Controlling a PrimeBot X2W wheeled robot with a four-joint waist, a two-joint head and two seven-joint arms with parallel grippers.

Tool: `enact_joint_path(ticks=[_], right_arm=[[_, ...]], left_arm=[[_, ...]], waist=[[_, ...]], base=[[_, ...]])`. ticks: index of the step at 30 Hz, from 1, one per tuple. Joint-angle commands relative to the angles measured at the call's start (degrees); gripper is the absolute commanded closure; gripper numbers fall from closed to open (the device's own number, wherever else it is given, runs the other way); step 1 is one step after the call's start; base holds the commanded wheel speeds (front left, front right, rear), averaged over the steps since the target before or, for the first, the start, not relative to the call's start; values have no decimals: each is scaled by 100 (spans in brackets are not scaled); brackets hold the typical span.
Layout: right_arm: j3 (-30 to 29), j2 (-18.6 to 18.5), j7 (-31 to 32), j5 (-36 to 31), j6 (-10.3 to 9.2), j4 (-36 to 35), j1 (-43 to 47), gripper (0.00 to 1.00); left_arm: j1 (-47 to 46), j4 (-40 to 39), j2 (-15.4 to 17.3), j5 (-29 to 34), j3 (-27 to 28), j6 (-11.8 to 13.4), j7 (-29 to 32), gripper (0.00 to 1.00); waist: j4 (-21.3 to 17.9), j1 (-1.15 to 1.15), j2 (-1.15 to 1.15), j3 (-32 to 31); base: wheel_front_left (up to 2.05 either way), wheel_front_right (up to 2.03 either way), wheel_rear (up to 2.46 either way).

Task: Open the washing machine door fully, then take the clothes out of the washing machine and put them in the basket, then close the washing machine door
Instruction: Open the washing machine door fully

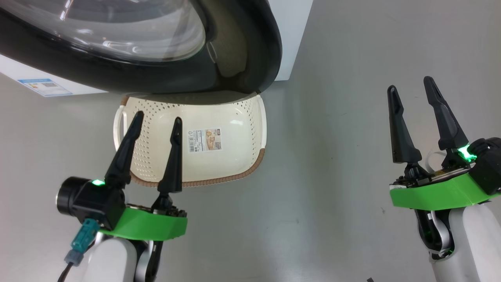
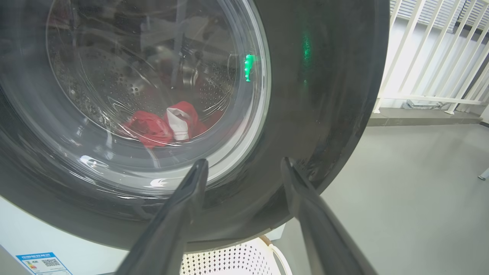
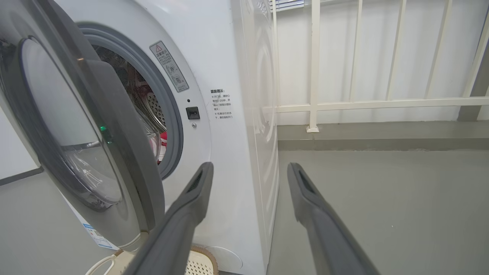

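While one washing machine door (image 1: pixel 156 80) stands ajar at 12 o'clock above one cream basket (image 1: pixel 238 152), two grippers hover with fingers spread wide, gripping nothing. The left gripper (image 1: pixel 157 116) sits over the basket's near rim, and the right gripper (image 1: pixel 410 83) is at its 3 o'clock, well apart. Through the glass, the clothes (image 2: pixel 153 128) lie low inside the single washing machine (image 3: pixel 225 152), seemingly two red bunches and one white piece. Smooth grey floor (image 1: pixel 332 156) runs to a white railing (image 3: pixel 313 65).
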Motion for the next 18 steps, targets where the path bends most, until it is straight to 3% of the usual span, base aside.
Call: enact_joint_path(ticks=[1, 17, 18], right_arm=[[133, 50, -29, -7, 43, -134, 133, 0], [101, 81, -29, 115, 43, -22, 169, 0], [101, 83, -29, 147, 43, 1, 173, 20]], left_arm=[[106, -160, 86, 45, 145, -4, -28, 0], [136, -115, 86, 44, 86, -10, -28, 0], [141, -109, 86, 44, 77, -12, -28, 0]], waist=[[2, 0, 0, 0], [36, 0, 0, -29], [39, 0, 0, -36]], base=[[0, 0, 0], [0, 0, 0], [0, 0, 0]])
